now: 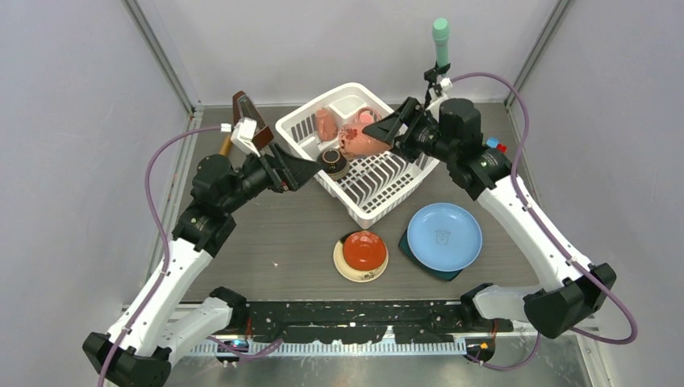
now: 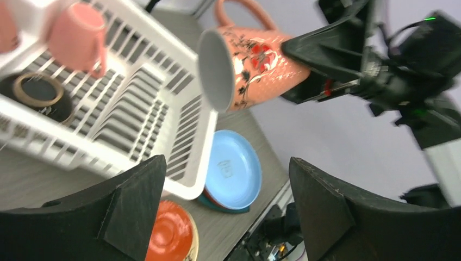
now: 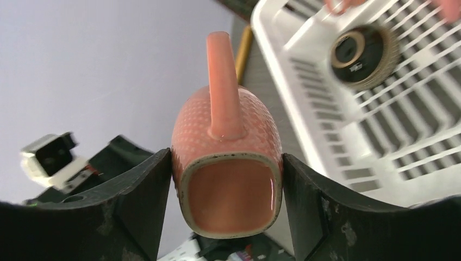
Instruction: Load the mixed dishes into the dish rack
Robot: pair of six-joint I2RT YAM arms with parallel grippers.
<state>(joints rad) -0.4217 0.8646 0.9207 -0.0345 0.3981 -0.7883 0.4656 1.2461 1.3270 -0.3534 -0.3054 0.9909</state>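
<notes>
— One pink mug [image 1: 360, 139] hangs in the air over the far right side of the dish rack [image 1: 367, 216], lying on its side with the handle up. Who has it?
— The right gripper [image 1: 379, 133]. It pinches the mug's base end from both sides. In the right wrist view the squarish foot sits snug between the pads.
— How would it handle?
— Glazed ceramic, I judge: stiff, weighty for its size, slick, and likely to chip if dropped on the rack's rim. A hold across the body looks sound. The handle is thin and would let it swing.
— And the left gripper [image 1: 302, 171]?
— Spread wide with nothing in it, just beside the rack's left wall.
— What is in the rack?
— Two more pink mugs [image 1: 325, 122] at the far corner, and the brown bowl [image 1: 332, 161] upside down by the left wall.
— And on the table [image 1: 266, 242]?
— The red saucer [image 1: 364, 250] sits on the cream saucer [image 1: 340, 264]. Right of them, the light blue plate [image 1: 444, 235] lies on the dark teal plate [image 1: 415, 260]. All four are near of the rack. They are thin and flat, so I'd expect a pinch at the rim to suit them.
</notes>
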